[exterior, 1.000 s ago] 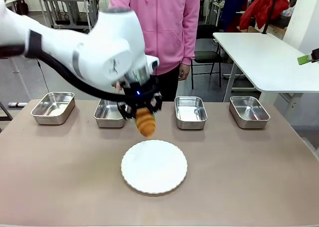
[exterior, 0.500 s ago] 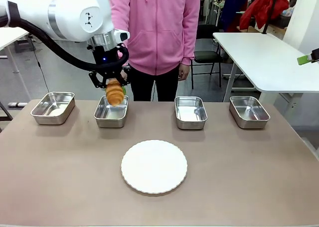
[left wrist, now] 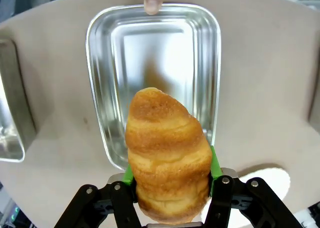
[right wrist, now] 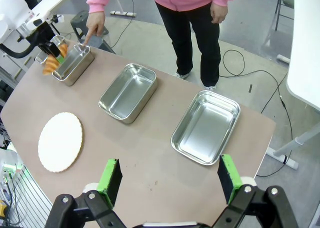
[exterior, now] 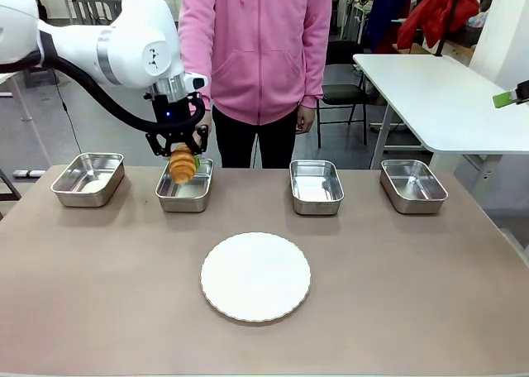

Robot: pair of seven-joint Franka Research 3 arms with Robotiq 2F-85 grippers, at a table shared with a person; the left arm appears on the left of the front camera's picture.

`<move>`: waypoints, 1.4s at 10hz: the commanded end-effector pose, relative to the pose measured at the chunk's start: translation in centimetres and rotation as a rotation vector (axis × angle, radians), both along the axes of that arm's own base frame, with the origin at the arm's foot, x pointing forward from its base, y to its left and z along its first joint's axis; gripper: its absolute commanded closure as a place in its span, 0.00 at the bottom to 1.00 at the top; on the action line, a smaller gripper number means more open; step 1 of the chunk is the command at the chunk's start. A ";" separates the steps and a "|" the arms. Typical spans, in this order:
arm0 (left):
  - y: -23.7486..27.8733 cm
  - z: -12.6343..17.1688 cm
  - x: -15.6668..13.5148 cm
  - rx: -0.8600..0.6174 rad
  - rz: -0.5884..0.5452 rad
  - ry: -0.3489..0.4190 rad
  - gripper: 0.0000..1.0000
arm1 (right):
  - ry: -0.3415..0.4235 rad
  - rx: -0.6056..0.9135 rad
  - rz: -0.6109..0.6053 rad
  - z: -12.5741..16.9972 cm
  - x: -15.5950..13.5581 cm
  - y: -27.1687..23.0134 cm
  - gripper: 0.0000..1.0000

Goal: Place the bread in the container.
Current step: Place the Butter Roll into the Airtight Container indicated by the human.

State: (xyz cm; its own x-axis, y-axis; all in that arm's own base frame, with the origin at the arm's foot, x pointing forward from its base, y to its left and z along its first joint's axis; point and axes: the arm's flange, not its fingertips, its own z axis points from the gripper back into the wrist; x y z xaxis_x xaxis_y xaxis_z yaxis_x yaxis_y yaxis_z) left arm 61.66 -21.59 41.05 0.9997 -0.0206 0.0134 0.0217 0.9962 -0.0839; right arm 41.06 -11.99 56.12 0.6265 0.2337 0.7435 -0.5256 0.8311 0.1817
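The bread, a golden-brown croissant, hangs point-down in my left gripper, which is shut on it. It hovers just over the container, the second steel tray from the left. In the left wrist view the bread sits between the green pads, with the container straight below. A person's fingertip touches its far rim. The right wrist view shows the bread by the container, with the person's hand pointing there. My right gripper is open, high above the table.
A round white plate lies at the table's middle. Three more steel trays stand in the far row: far left, centre right and far right. The person in pink stands behind the row.
My left arm carried the bread from above the plate back and left to over the second tray. In the last half second it sank a little lower.
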 end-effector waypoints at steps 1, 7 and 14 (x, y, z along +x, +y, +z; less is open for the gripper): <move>0.6 -0.2 0.6 0.030 -0.038 -0.022 0.43 | -0.017 0.021 0.007 0.0 0.0 0.0 0.00; 0.3 -1.5 0.9 0.047 -0.087 -0.102 0.43 | -0.017 0.021 0.007 0.0 0.0 0.0 0.00; 0.2 -1.6 0.9 0.029 -0.088 -0.123 0.00 | -0.017 0.021 0.007 0.0 0.0 0.0 0.00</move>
State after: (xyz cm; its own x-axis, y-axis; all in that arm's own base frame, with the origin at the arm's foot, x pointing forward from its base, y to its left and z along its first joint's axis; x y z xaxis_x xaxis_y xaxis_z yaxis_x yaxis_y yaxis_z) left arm 62.97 -21.97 39.74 0.9890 -0.0941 0.1141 0.1000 0.9938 -0.0475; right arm 41.06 -11.99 56.12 0.6266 0.2336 0.7435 -0.5255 0.8311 0.1817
